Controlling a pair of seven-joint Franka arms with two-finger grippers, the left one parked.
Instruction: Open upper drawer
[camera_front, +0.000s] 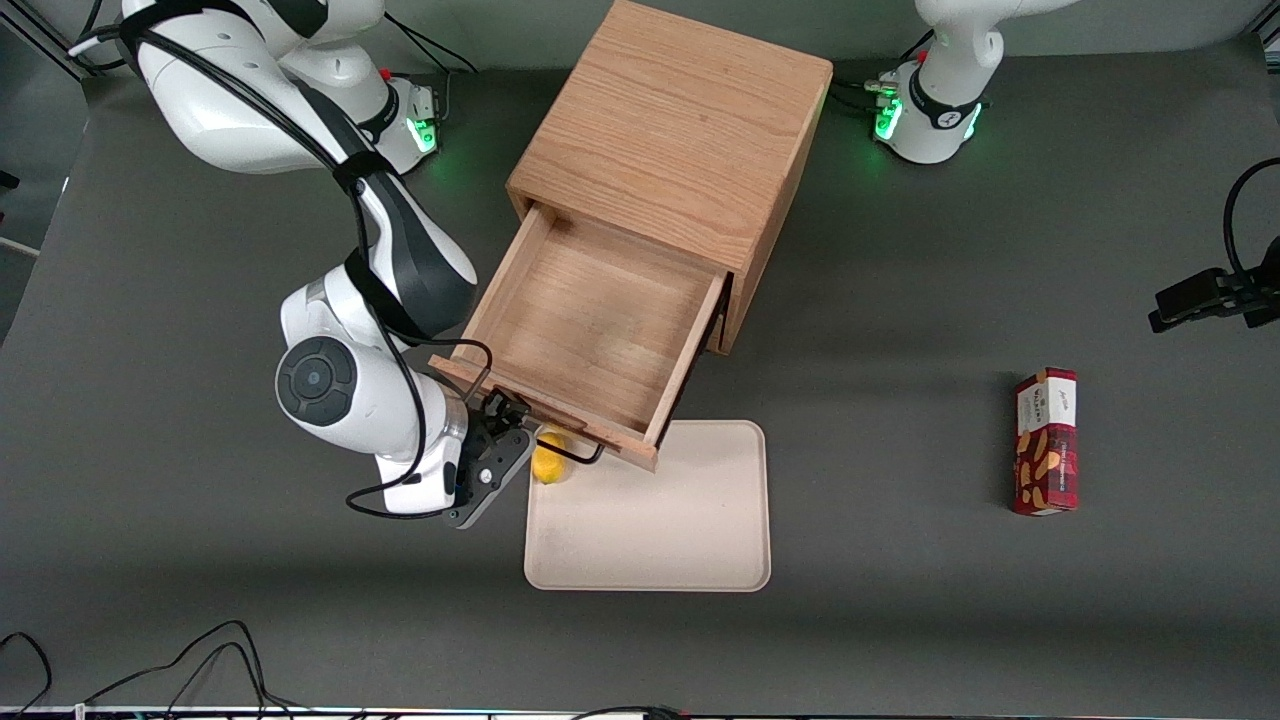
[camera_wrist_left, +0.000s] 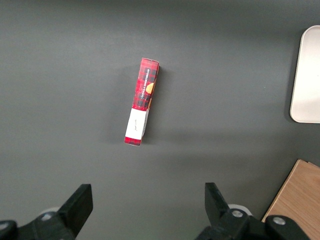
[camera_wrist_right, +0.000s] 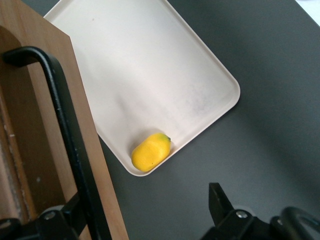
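The upper drawer at frame centre is pulled far out. The end effector, lower left, is spread around the handle; withdraw straight, w/o knocking the lemon.

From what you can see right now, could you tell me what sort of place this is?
Probably a robot lab bench: a dark table holds an oak cabinet, its upper drawer open, the gripper at its handle, and a tray.

text: none legible | red box print: too small to read
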